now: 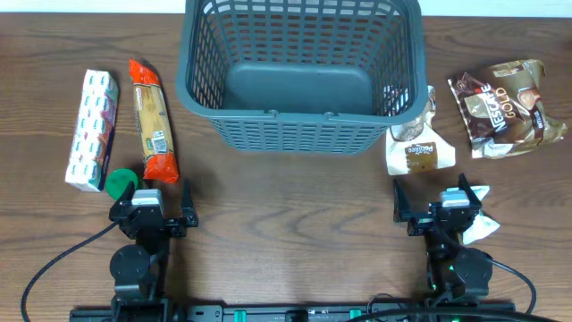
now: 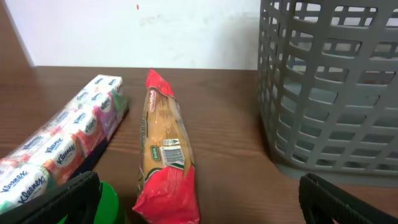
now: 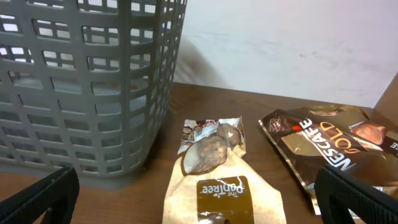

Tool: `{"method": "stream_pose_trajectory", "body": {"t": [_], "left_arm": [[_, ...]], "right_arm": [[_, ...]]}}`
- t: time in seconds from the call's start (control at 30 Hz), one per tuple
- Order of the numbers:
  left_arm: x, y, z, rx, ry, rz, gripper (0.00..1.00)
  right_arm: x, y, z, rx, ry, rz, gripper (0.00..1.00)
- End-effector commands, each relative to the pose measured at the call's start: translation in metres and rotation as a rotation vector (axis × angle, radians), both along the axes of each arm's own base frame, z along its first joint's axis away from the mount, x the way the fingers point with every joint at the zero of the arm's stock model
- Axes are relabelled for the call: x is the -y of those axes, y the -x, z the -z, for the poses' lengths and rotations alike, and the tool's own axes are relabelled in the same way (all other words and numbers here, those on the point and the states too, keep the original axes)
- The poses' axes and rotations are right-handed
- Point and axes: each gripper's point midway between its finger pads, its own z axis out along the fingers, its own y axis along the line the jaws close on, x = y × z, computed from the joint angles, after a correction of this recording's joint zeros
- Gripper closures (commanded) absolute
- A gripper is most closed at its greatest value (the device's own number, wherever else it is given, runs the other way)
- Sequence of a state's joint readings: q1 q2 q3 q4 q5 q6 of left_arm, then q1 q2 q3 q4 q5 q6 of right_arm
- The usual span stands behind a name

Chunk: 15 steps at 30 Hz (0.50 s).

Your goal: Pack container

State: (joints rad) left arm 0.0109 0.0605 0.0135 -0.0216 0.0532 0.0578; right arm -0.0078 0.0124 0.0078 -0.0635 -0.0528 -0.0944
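The container (image 1: 268,114), a large grey-blue slatted basket, stands empty at the back middle of the table. It also fills the right of the left wrist view (image 2: 329,93) and the left of the right wrist view (image 3: 81,93). My left gripper (image 1: 152,204) is open near the front left, with a red and orange long packet (image 2: 163,155) lying just ahead of its fingers. My right gripper (image 1: 433,199) is open near the front right, and a beige Pantree packet (image 3: 217,186) lies straight ahead of it. Neither gripper holds anything.
A Kleenex tissue pack (image 1: 92,130) lies left of the long packet (image 1: 152,132). A green round lid (image 1: 121,183) sits by the left gripper's left finger. A brown Nescafe Gold bag (image 1: 505,107) lies at far right. A white item (image 1: 478,224) shows beside the right arm.
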Motion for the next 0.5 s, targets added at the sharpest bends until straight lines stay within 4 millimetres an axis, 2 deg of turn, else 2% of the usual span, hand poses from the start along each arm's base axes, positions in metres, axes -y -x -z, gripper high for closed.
{"method": "stream_pose_trajectory", "body": {"t": [0.0,0.47], "left_arm": [[0.0021,0.0019,0.0151,-0.053,-0.014,0.014,0.01],[0.0021,0.0019,0.0151,-0.053,-0.014,0.014,0.01]], "right_arm": [[-0.0014,0.0003,0.0005,0.001,-0.011,-0.004,0.01],[-0.0013,0.0003,0.0005,0.001,-0.011,-0.003,0.01]]}}
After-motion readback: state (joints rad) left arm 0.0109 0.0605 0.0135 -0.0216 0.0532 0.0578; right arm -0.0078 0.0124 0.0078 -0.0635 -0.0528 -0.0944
